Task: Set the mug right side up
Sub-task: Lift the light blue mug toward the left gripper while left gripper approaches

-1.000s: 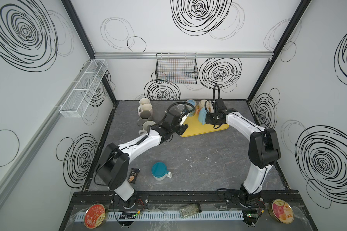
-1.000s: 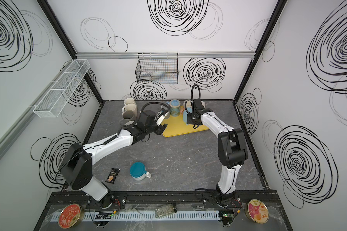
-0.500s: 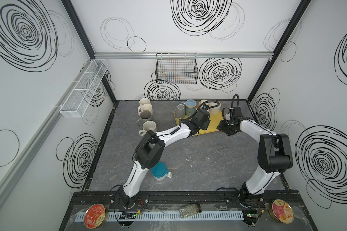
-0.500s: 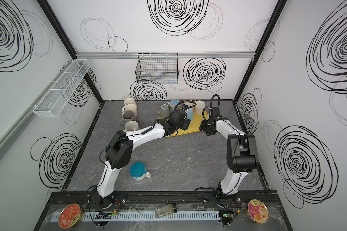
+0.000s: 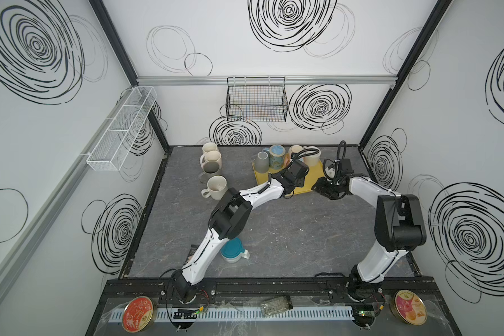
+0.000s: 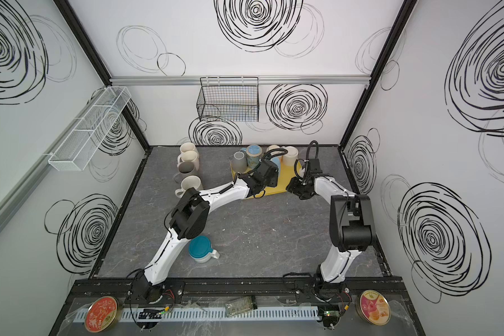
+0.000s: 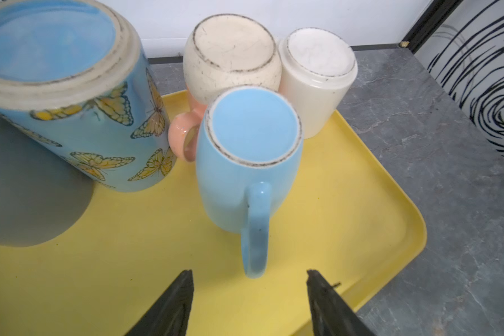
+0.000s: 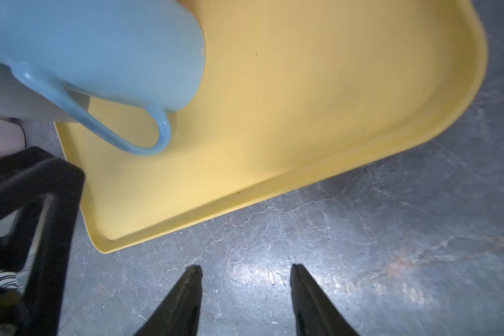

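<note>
By my reading, the turn has not begun. In the left wrist view the left gripper (image 7: pixel 249 272) holds its jaws spread with nothing pinched. They sit to either side of the tip of the handle (image 7: pixel 256 229) of the light blue mug (image 7: pixel 245 163) without touching it. That mug stands upside down on the yellow tray (image 7: pixel 99 276), base up and rim down, with its handle turned toward the gripper. The right gripper (image 8: pixel 246 266) hangs over bare counter just off the tray's edge, its jaws also spread and empty. What is left, I judge, is the whole job: close on the mug, lift it, roll it over and set it down mouth up. Past it on the tray stand a butterfly mug (image 7: pixel 85 122), a speckled cream mug (image 7: pixel 233 52) and a plain cream mug (image 7: pixel 317 75). All three are inverted as well and crowd it closely.

In both top views a black rail runs along the lower edge and carries the arm bases, with a red tin (image 5: pixel 137 312) at lower left and a pink tin (image 5: pixel 409 307) at lower right. Above it the counter (image 5: pixel 288 232) is dark grey with pale marbled veins. A teal-topped mug (image 5: pixel 232 251) sits low and left of centre, beside the left arm. Higher up and left of centre, three cream cups (image 5: pixel 213 171) and a grey one stand mouth up in a cluster. The tray lies at upper centre near the back wall. White walls with black swirls close in three sides. A white mesh shelf (image 5: pixel 120 131) hangs at the left and a black wire basket (image 5: pixel 256 101) at the back.
</note>
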`<action>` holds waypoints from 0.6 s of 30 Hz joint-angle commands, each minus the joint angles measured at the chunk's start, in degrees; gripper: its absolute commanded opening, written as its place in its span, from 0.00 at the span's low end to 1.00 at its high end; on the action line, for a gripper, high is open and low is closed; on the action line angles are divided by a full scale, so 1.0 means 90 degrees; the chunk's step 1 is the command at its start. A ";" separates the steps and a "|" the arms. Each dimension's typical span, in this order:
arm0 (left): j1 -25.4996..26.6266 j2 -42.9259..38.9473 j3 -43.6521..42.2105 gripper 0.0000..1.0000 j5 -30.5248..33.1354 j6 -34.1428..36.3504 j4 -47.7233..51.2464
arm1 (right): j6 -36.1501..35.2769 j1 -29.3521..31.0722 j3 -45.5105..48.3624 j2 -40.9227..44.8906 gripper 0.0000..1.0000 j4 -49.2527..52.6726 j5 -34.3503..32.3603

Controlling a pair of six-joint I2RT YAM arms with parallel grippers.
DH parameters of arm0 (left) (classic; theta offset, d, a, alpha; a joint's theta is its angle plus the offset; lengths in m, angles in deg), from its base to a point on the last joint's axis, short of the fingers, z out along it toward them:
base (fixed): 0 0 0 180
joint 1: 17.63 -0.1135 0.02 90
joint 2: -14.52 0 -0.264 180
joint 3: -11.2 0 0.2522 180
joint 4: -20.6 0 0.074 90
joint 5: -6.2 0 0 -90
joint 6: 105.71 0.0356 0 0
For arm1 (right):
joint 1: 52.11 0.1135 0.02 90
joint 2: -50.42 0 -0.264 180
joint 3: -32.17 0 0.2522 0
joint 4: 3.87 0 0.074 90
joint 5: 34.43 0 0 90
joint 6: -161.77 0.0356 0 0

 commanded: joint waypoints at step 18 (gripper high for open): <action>-0.0248 0.0270 0.0445 0.19 -0.0468 0.0103 0.0229 | 0.0161 0.0125 0.0172 -0.0051 0.52 -0.0270 0.0190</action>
